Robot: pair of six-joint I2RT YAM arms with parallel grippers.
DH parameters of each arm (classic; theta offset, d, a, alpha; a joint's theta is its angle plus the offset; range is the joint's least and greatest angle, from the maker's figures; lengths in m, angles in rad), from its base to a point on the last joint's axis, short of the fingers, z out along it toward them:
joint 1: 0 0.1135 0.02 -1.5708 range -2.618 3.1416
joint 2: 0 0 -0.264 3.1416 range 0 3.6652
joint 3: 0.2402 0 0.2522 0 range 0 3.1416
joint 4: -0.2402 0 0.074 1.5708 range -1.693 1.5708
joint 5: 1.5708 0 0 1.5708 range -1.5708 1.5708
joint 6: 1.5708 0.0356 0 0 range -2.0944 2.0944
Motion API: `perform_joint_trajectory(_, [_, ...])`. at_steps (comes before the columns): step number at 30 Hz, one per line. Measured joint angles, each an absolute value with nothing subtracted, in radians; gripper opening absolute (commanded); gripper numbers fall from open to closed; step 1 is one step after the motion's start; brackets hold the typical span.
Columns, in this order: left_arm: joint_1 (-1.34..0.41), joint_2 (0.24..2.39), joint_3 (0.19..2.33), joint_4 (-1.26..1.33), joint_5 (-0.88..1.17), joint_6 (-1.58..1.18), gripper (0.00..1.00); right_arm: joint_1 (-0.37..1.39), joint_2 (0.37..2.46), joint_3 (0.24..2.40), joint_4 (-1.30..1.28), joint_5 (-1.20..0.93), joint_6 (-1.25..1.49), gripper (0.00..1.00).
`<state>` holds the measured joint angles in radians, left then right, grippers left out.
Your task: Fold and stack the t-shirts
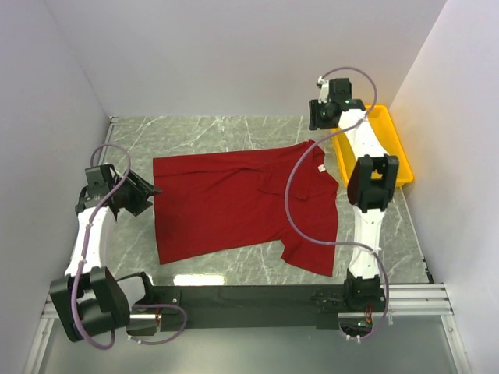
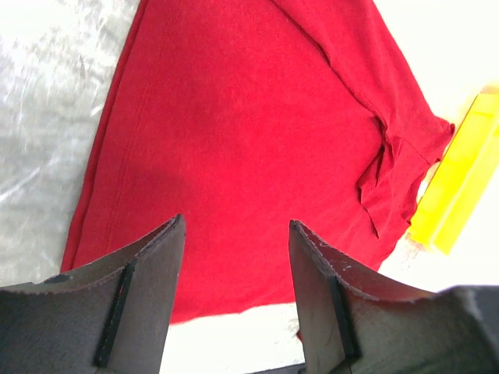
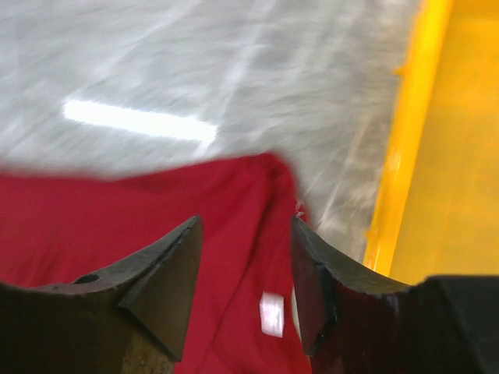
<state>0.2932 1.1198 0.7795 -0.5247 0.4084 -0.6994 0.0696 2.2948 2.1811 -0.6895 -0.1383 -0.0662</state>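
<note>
The dark red short-sleeved cloth t-shirt (image 1: 226, 202) lies spread across the counter (image 1: 195, 132), collar toward its right edge. Our left tool (image 2: 238, 226) and right tool (image 3: 245, 222) gape empty; we should pinch matching corners, folding evenly.

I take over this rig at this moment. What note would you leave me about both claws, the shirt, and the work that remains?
Left claw: open and empty, at the hem edge of the dark red cloth t-shirt.
Right claw: open and empty, above the collar end, near the small white tag.
Shirt: spread mostly flat on the grey marble-patterned table, with some wrinkles near the neck. Its collar points toward the yellow plastic tray. It lies beside the tray, not in it.
Done: no finished fold that I can see.
Left: fold the shirt, then stack it.
</note>
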Motion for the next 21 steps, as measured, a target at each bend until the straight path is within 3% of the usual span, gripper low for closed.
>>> perform_joint_trajectory(4, [0.293,1.052,0.78,-0.604,0.402,-0.696,0.61,0.076,2.059,1.994,-0.731,-0.304,-0.262,0.58])
perform_joint_trajectory(11, [0.289,0.963,0.69,-0.778,0.406,-0.708,0.61,0.054,1.546,1.348,-0.903,-0.56,-0.928,0.58])
perform_joint_trajectory(16, [0.237,0.96,0.613,-0.876,0.419,-0.746,0.59,-0.043,1.4,1.061,-1.088,-0.59,-1.269,0.57])
perform_joint_trajectory(21, [0.171,0.963,0.602,-0.962,0.371,-0.801,0.52,-0.11,1.287,0.91,-1.143,-0.592,-1.39,0.57])
